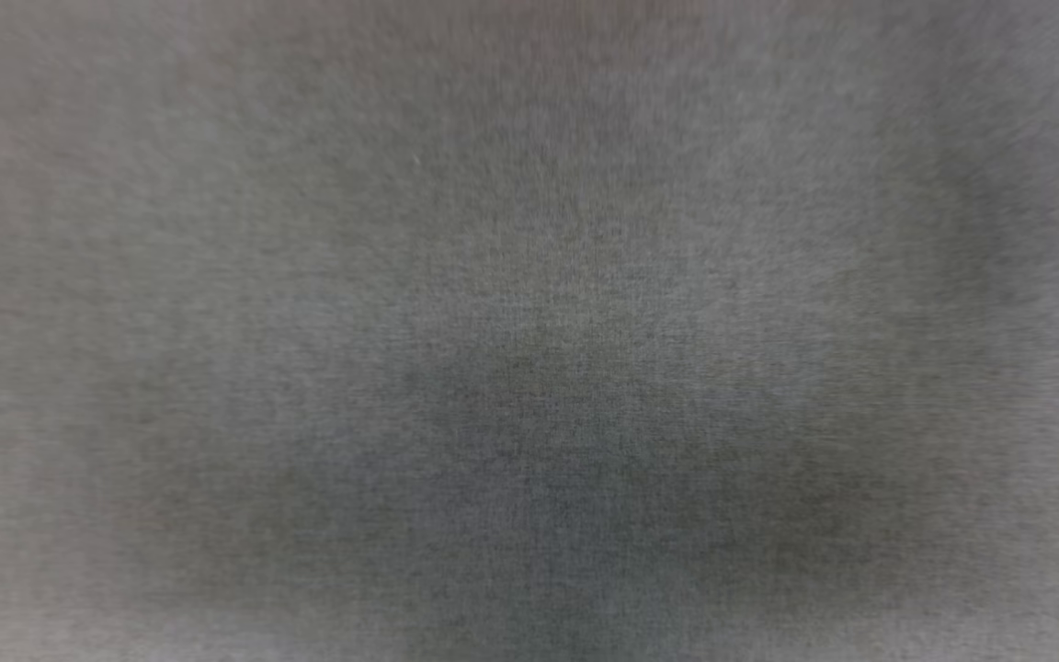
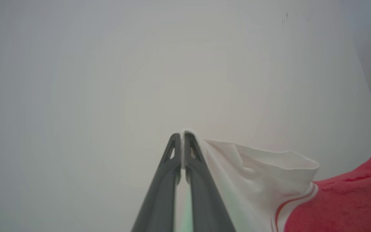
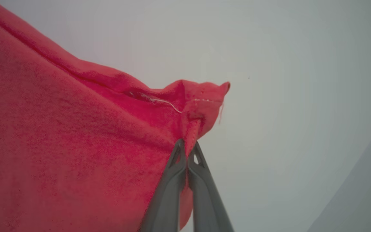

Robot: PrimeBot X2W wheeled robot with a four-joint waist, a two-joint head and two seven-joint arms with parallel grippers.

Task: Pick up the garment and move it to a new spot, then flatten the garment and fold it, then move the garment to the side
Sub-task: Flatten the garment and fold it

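The garment is a red jersey with white sleeves. In the left wrist view my left gripper (image 2: pixel 182 134) is shut on the edge of a white sleeve (image 2: pixel 262 167), and the red body (image 2: pixel 349 199) trails off to the lower right past striped trim. In the right wrist view my right gripper (image 3: pixel 188 144) is shut on a red hemmed corner of the garment (image 3: pixel 76 145), which spreads to the left with a bit of dark and white print at the left edge.
A pale, plain surface (image 2: pixel 108 80) lies behind both grippers in the wrist views. The head view is a blurred grey field (image 1: pixel 529 331) with nothing distinct in it.
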